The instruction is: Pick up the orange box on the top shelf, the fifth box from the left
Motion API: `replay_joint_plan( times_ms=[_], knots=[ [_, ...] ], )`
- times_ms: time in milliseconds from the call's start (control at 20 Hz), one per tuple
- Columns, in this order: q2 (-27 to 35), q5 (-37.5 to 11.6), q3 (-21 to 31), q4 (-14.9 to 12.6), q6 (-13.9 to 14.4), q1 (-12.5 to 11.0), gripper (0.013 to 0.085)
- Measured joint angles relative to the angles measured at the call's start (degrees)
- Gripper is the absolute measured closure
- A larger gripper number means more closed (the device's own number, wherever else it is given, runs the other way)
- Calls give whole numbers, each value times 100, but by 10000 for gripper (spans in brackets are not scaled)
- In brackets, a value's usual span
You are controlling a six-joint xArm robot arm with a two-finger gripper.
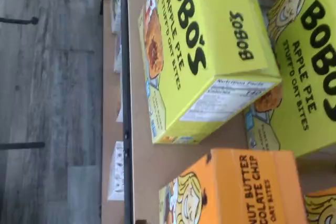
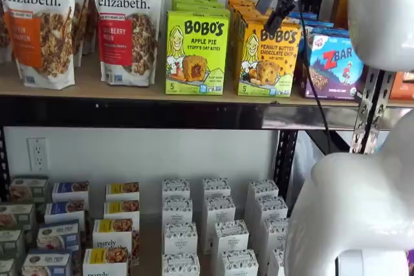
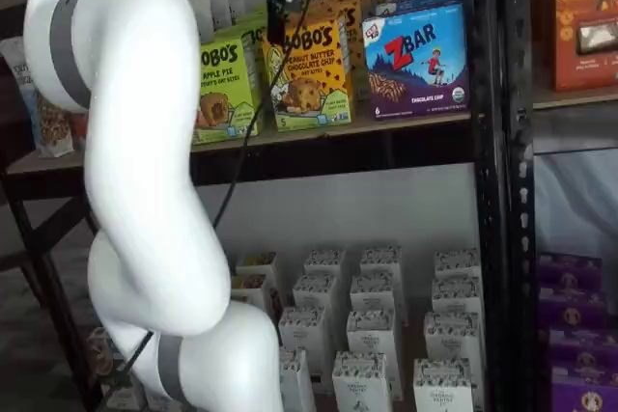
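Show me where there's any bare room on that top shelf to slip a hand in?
Bare board shows along the front edge of the top shelf, and between the granola bags and the green box. The orange box and Zbar box stand crowded, nearly touching.

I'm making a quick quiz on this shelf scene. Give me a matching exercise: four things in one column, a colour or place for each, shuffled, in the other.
1. orange box
2. Apple Pie box
3. Zbar box
4. small white cartons

a. lower level
b. lime-green
c. hand hangs in front of its top
d. blue-purple, at the orange box's right

Pairs: 1-c, 2-b, 3-d, 4-a
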Motion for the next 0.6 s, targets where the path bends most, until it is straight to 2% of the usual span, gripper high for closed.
replay_joint_plan(
  times_ms=[600],
  knots=[
    [282,25,-97,-354,-108,37,130]
  ],
)
